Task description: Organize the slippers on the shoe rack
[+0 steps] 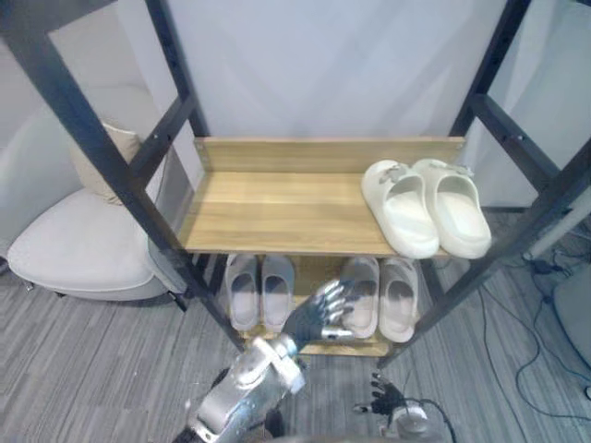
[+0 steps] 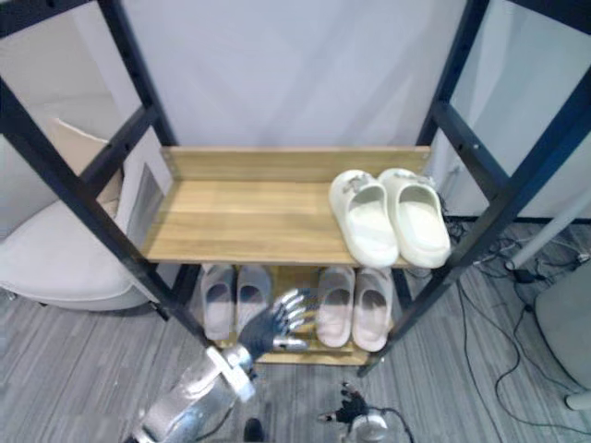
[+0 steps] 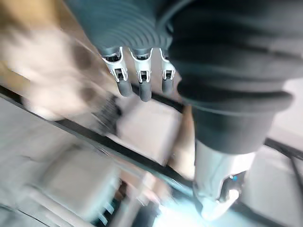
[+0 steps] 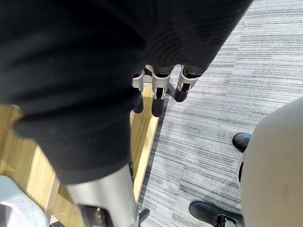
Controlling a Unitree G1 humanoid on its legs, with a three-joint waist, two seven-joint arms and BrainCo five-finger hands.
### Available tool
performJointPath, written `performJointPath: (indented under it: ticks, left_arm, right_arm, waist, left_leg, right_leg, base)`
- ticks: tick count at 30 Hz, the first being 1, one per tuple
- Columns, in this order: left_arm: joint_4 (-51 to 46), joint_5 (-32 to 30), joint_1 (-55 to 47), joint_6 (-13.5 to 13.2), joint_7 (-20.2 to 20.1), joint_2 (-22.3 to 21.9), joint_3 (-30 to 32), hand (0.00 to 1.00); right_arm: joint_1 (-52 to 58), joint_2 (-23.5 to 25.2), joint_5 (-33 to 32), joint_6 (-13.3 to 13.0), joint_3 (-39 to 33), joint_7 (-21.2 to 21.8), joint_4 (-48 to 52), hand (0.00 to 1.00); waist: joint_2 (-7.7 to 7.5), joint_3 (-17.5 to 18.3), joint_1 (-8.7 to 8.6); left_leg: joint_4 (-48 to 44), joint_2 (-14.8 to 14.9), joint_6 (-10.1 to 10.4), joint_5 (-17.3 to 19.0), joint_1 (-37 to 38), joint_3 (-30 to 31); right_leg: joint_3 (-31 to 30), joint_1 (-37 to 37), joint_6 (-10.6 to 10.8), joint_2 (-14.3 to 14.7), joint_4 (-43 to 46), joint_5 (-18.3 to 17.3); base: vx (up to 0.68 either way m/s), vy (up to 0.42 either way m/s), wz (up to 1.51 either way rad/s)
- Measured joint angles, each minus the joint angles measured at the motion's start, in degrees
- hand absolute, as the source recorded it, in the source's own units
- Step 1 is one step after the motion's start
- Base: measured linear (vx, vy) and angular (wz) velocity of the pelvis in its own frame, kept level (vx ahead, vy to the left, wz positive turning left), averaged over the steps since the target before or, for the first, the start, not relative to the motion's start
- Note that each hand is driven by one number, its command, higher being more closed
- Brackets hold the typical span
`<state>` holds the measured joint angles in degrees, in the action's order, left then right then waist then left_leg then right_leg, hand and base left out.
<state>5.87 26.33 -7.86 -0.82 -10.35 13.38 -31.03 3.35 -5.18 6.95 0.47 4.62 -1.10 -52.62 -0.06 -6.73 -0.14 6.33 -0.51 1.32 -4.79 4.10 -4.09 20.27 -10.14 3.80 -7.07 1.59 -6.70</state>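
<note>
Left hand (image 1: 319, 314) at front edge of lower shelf (image 1: 316, 269), fingers spread straight, holding nothing. Beige pair (image 1: 383, 295) just right of fingertips, grey pair (image 1: 259, 291) just left; long axes front-to-back. 1 cream pair (image 1: 425, 208) at right front corner of upper shelf (image 1: 277, 217). Right hand (image 4: 158, 90) low, relaxed, empty, farther off. No legible writing.

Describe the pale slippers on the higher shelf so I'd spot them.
Find the black-framed shoe rack with wooden shelves. At the right end of its upper shelf lies a cream pair of slippers. It is alone up there and palest; the grey pair and beige pair sit one shelf below.
</note>
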Motion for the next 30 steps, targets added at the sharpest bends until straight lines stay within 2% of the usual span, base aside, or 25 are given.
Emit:
performJointPath:
  ticks: [2, 6, 11, 16, 26, 28, 30]
  left_arm:
    - [7.08, -4.34, -0.4, 0.02, 0.42, -1.45, 3.96, 0.0]
    - [18.25, -13.8, -0.51, -0.17, 4.15, -3.55, 12.36, 0.0]
    - [30.51, -19.88, -0.52, -0.28, 8.0, -4.73, 20.86, 0.0]
    - [39.36, -22.14, -1.04, -0.24, 10.57, -5.42, 27.47, 0.0]
    - [42.24, -22.93, -1.37, -0.62, 13.31, -7.55, 32.13, 0.0]
    - [42.23, -22.94, -1.35, -0.82, 13.82, -7.71, 32.37, 0.0]
    - [42.16, -22.91, -1.16, -1.21, 14.01, -7.89, 32.37, 0.0]
  right_arm:
    - [0.09, 0.39, 0.01, 0.0, -0.03, -0.02, -0.04, 0.0]
    - [0.07, 0.81, 0.0, -0.04, -0.36, -0.06, -0.02, 0.0]
    - [0.27, 1.24, 0.01, -0.04, -2.49, -0.5, -0.04, 0.0]
    - [0.44, 1.56, 0.71, -0.02, -4.36, -1.36, -0.08, 0.0]
    - [0.29, 1.96, 2.08, -0.01, -4.49, -1.63, -0.06, 0.0]
    - [-0.08, 1.9, 2.12, 0.01, -4.48, -1.63, -0.06, 0.0]
    - [-0.24, 2.02, 2.08, 0.09, -4.34, -1.63, -0.03, 0.0]
  waist:
    - [-0.41, -0.03, 0.23]
    - [-1.23, -0.37, 0.23]
    - [-1.76, -0.38, 0.24]
    - [-1.75, -0.47, 0.46]
    - [-1.74, -0.58, 0.6]
    - [-1.71, -0.86, 0.94]
    - [-2.08, -1.74, 1.05]
  left_leg:
    - [0.0, -0.01, 0.0, 0.0, 0.01, -0.02]
    - [-0.01, -0.05, 0.0, 0.0, 0.2, -0.26]
    - [-0.01, 0.02, 0.12, 0.12, 0.25, -0.69]
    - [0.0, 0.1, 0.22, 0.66, 1.09, -1.77]
    - [0.01, -0.09, -0.02, 1.73, 1.06, -2.62]
    - [0.0, -0.39, -0.1, 2.8, 1.35, -3.22]
    - [0.0, -1.6, -0.87, 3.85, 1.94, -2.97]
  right_leg:
    - [-0.09, -0.01, 0.01, -0.02, 0.03, 0.0]
    - [-0.36, -0.06, 0.02, -0.04, 0.03, 0.01]
    - [-0.63, -0.08, 0.02, 0.01, 0.02, 0.02]
    - [-1.76, -0.42, 0.02, 0.06, 0.07, 0.01]
    - [-2.66, 0.14, 0.43, -0.21, 0.44, -0.33]
    - [-3.11, 1.52, 0.88, -1.21, 3.47, -2.11]
    - [-3.31, 3.74, 3.46, -3.61, 11.64, -5.33]
  base:
    - [0.0, 0.0, 0.0]
    - [0.01, -0.004, -0.03]
    - [0.01, -0.006, -0.02]
    - [0.01, -0.005, -0.11]
    - [0.01, 0.004, -0.05]
    - [0.05, 0.043, -0.15]
    - [0.06, 0.036, 0.03]
